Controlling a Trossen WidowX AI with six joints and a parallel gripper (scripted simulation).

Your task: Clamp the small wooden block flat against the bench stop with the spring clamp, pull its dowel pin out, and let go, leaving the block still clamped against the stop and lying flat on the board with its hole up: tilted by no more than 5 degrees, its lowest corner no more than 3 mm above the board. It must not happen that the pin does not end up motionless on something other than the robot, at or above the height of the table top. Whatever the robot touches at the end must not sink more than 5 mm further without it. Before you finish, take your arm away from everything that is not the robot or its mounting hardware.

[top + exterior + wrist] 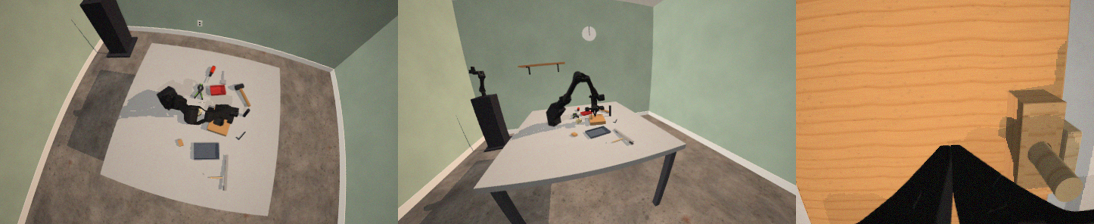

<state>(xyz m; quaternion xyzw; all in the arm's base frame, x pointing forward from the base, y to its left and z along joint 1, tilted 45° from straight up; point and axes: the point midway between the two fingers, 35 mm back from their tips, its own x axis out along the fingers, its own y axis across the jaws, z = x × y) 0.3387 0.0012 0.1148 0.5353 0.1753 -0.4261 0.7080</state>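
Note:
The wooden board (pixel 929 63) fills the wrist view; it also shows under the arm's end in the top view (pixel 219 129) and on the table in the exterior view (pixel 597 119). The small wooden block (pixel 1038 132) sits at the board's right edge, with its dowel pin (pixel 1054 171) sticking out of it towards the camera. My gripper (pixel 950 154) is shut and empty, just above the board, left of the block and apart from it. The green and black spring clamp (pixel 199 91) lies on the table behind the arm. I cannot make out the bench stop.
Near the board lie a red tray (pixel 217 90), a screwdriver (pixel 209 72), a hammer (pixel 243 94), a black cylinder (pixel 247 112) and an angled key (pixel 240 135). Nearer the front are a grey tray (pixel 206 150), a loose small orange block (pixel 180 142), a ruler (pixel 225 172) and a pencil (pixel 216 177).

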